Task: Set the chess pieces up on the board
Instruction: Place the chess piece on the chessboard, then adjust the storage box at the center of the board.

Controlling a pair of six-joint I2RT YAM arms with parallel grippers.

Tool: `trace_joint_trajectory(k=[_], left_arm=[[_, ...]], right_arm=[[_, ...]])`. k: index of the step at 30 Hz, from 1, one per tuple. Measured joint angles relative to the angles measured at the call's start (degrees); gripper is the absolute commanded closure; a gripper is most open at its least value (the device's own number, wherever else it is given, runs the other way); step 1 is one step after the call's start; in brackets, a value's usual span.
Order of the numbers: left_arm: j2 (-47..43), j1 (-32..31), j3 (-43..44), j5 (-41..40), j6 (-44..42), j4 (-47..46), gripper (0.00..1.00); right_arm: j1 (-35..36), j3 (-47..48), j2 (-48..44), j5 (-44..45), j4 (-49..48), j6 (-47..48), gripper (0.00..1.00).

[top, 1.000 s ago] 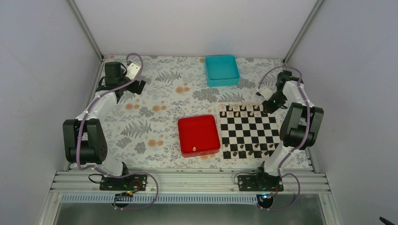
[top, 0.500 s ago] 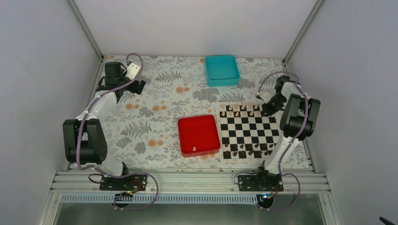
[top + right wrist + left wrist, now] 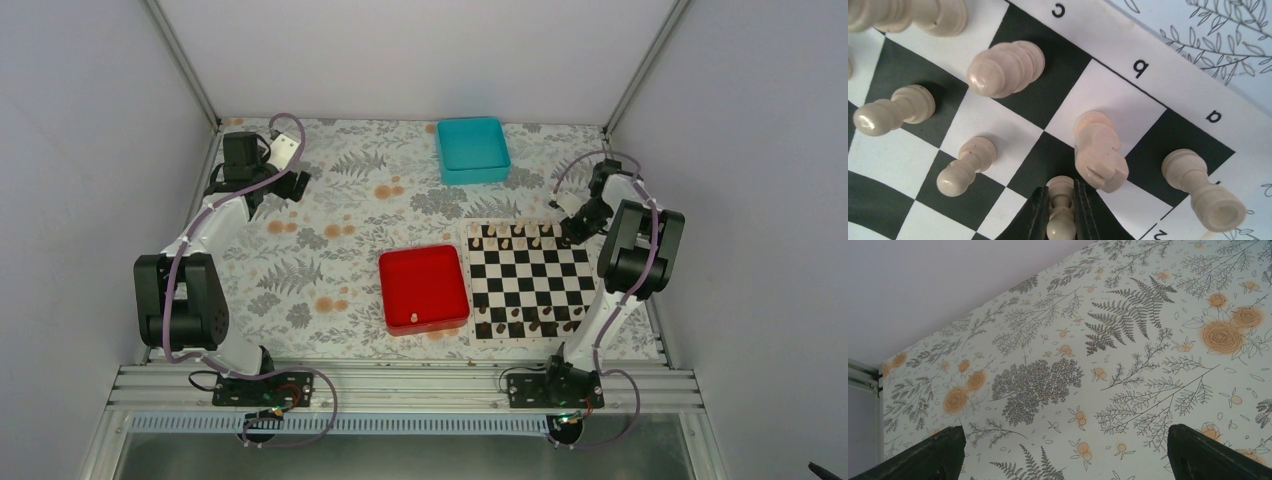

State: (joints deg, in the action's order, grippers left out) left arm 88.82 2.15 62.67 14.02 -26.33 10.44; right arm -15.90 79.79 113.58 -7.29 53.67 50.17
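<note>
Currently: L gripper (image 3: 1063, 462) released, jaws wide apart, only floral tablecloth (image 3: 1108, 365) between and beyond them. R gripper (image 3: 1061, 194) clenched on a pale pawn (image 3: 1061, 210), base pointing at the board (image 3: 1068, 70); contact w/ board cannot be told. Left of jaws: second pawn (image 3: 965, 165), apart from them. Just right of jaws: knight (image 3: 1098, 152), v. close to the pad. Further right: rook (image 3: 1200, 190) on corner sq.

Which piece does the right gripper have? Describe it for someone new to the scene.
Start at the board, far right corner by the a and b labels. The pale pawn is just in front of the knight, diagonal from the rook; it alone is pinched in the right gripper.
</note>
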Motion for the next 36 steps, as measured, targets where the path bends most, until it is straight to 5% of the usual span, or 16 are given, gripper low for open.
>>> trace_joint_trajectory(k=[10,20,24,28,34,36], left_arm=[[0.0,0.0,0.0,0.0,0.0,0.0,0.0],[0.0,0.0,0.0,0.1,0.0,0.0,0.0],[0.2,-0.3,0.4,0.2,-0.2,0.5,0.0],[2.8,-3.9,2.8,-2.4,-2.0,1.4,0.0],[9.0,-13.6,11.2,-4.7,-6.8,6.1,0.01],[11.4,-15.5,15.7,-4.6,-8.2,8.8,0.05]], right_arm=[[0.0,0.5,0.1,-0.8,0.2,0.2,0.81],[0.0,0.8,-0.2,-0.8,1.7,0.5,0.49],[0.9,1.5,-3.9,-0.5,4.6,0.3,0.01],[7.1,1.3,-11.8,1.8,8.1,-0.5,0.0],[30.5,-3.4,-21.1,2.5,10.4,-3.1,0.01],[36.9,-5.2,-22.1,2.2,11.1,-4.0,0.14]])
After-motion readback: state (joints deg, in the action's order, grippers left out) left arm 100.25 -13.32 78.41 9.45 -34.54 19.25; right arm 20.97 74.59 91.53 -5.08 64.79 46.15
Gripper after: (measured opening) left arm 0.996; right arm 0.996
